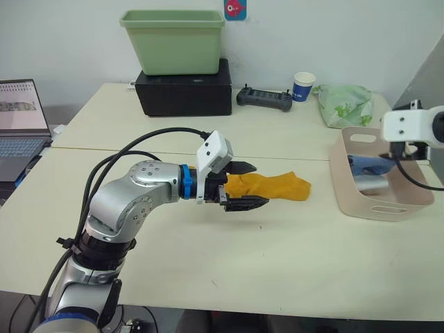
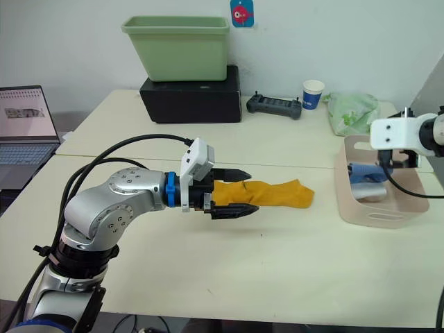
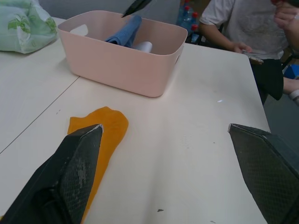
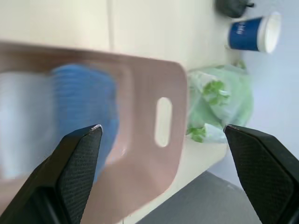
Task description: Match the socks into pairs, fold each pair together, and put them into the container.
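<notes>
Now the mustard-yellow socks (image 1: 272, 186) lie flat mid-table, well apart from the pink container (image 1: 372, 207), which holds blue and white socks. Left gripper (image 1: 246, 186), fingers spread, sits at their cuff; it likely must close there. Right gripper (image 4: 163, 135) hovers spread over the container.

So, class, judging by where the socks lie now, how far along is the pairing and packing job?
Done: light blue socks and something white already lie in the pink basket.
In hand: nothing is gripped. The left gripper is open beside the mustard-yellow sock on the table; the right gripper is open above the basket.
Left: grasp the yellow sock and move it into the basket; whether it is one sock or a pair is unclear.
</notes>
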Robot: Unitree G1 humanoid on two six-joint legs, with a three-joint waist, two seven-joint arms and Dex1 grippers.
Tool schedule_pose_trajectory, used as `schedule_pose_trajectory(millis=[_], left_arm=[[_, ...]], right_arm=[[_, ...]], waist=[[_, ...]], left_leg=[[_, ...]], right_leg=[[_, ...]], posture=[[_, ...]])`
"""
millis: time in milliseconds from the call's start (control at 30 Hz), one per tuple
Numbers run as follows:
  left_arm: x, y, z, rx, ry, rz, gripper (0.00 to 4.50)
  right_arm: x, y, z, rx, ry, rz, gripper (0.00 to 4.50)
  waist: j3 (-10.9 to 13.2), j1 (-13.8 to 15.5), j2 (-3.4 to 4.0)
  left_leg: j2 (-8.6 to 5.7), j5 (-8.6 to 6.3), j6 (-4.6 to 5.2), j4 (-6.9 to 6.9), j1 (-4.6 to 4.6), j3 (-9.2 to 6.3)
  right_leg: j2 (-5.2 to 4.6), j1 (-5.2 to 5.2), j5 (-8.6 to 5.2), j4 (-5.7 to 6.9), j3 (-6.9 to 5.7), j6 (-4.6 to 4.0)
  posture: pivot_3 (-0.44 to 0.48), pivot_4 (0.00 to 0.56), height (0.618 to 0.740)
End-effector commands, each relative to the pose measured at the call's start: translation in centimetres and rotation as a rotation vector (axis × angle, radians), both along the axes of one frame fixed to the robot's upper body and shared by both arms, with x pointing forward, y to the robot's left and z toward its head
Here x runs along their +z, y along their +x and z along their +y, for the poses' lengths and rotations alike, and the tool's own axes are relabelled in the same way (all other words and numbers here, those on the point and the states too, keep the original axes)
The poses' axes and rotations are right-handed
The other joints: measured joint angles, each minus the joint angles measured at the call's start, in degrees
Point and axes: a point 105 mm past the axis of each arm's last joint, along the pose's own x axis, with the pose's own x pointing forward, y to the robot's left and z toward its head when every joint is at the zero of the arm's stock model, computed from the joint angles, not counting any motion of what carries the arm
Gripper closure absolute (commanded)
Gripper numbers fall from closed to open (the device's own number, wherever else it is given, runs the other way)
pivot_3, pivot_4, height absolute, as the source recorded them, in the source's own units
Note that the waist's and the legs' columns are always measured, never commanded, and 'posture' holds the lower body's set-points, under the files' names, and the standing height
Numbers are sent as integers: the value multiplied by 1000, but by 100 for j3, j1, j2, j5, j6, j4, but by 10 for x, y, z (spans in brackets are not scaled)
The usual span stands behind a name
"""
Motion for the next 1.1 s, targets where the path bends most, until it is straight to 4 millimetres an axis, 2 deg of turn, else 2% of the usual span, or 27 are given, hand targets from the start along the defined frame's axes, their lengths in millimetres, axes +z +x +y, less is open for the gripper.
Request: schedule_pose_trajectory(millis=[33, 167, 433, 600, 700, 767, 800, 833, 900, 967, 1100], left_arm=[[6, -2, -2, -19, -5, -34, 0], [5, -4, 0, -12, 2, -30, 0], [3, -4, 3, 2, 7, -27, 0], [3, -2, 8, 31, 18, -34, 0], [3, 2, 20, 80, 31, -40, 0], [3, 6, 35, 150, 36, -62, 0], [2, 8, 44, 191, 40, -72, 0], [2, 8, 55, 227, 40, -80, 0], [0, 8, 76, 308, 29, -72, 0], [-3, 9, 99, 417, 31, -97, 0], [-22, -1, 140, 558, 84, -93, 0]], right_arm=[[4, 13, -10, -61, -49, -106, 22], [-28, 9, -11, -49, -53, 12, 22], [-49, -9, -11, -32, -50, 144, 22], [-19, 0, -12, -58, -38, -20, 22], [4, -1, -14, -67, -16, -117, 22], [24, -4, -12, -67, 32, -208, 22], [37, -4, -3, -33, 82, -276, 22], [48, -5, 14, 22, 196, -336, 22], [53, -16, 54, 139, 479, -325, 22], [41, -34, 87, 251, 620, -239, 22], [9, -50, 121, 285, 736, -155, 22]], waist=[[0, 10, 0], [0, 16, 0], [0, 17, 1], [1, -19, 2], [1, -20, 2], [2, -22, 3], [2, -28, 3], [2, -36, 4], [2, -98, 3], [1, -105, 1], [1, -40, 1]], left_leg=[[0, 0, 0, 0, -1, 1], [0, 0, -1, -1, -4, 2], [0, 0, 0, 0, -2, -1], [0, 0, 0, 0, 1, 0], [1, 0, 0, -1, 1, -2], [1, 0, 0, -2, 0, -2], [2, 0, 0, -3, 0, -4], [3, 0, 0, -4, 0, -8], [7, 0, 0, -5, 1, -18], [13, 0, 0, -3, 2, -40], [11, 0, 0, -2, -2, -50]], right_leg=[[0, -1, 0, 0, 1, 0], [-1, -5, 0, -2, 1, 0], [-1, 0, 0, 0, 0, 0], [0, -1, 0, 4, 4, 0], [2, -2, 0, 4, 2, 0], [2, -3, -1, 4, 1, 0], [2, -4, -1, 4, 2, 0], [2, -4, -1, 4, 2, 0], [4, -5, -1, 6, 4, 0], [11, 3, -1, 10, -6, 0], [7, 7, -1, 8, -20, 1]], posture=[[0, 150, 719], [0, 150, 719], [0, 150, 719], [0, 150, 719], [0, 150, 719], [0, 150, 719], [0, 150, 719], [0, 150, 719], [0, 150, 719], [0, 150, 719], [0, 150, 719]])
